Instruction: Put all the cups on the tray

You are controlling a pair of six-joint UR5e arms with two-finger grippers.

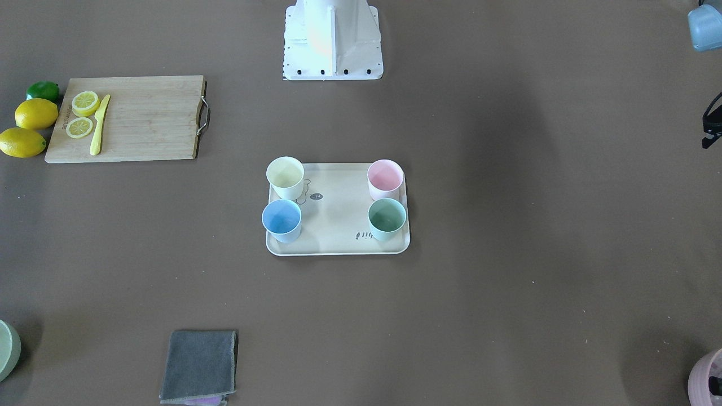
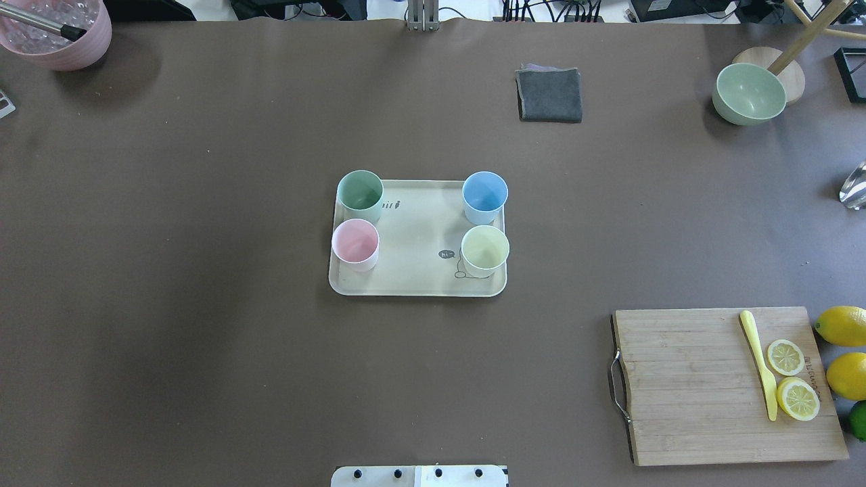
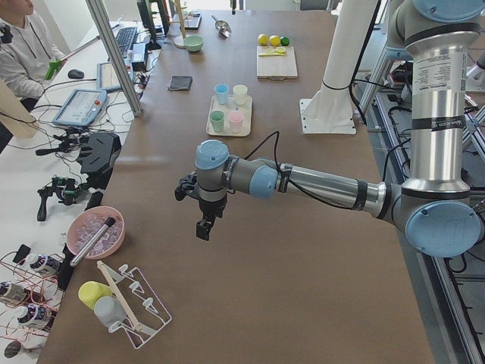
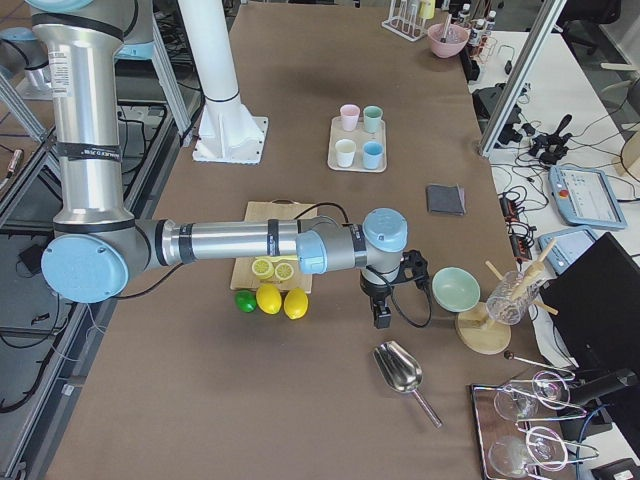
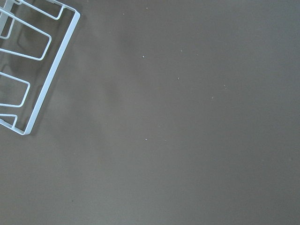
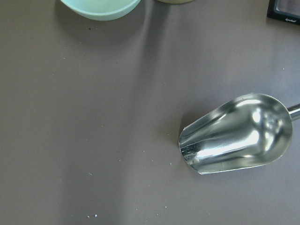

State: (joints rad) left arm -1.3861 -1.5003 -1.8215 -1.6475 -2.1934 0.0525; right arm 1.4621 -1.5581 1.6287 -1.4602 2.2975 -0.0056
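The cream tray [image 2: 416, 230] lies at the table's middle. All four cups stand upright on it, one near each corner: mint green [image 2: 360, 195], pale pink [image 2: 355, 244], light blue [image 2: 484, 197], pale yellow [image 2: 484, 251]. The front view shows the same: yellow [image 1: 285, 177], pink [image 1: 386, 179], blue [image 1: 281, 220], green [image 1: 387, 219]. My left gripper [image 3: 203, 227] hangs over bare table far from the tray. My right gripper [image 4: 381, 318] hangs near the lemons. Both hold nothing visible; I cannot tell whether they are open or shut.
A wooden cutting board [image 2: 724, 385] with lemon slices and a yellow knife, with whole lemons [image 2: 842, 325] beside it. There is also a grey cloth [image 2: 549, 95], a green bowl [image 2: 749, 93], a mauve pot [image 2: 57, 34], a metal scoop [image 6: 236, 133] and a wire rack [image 5: 28, 61].
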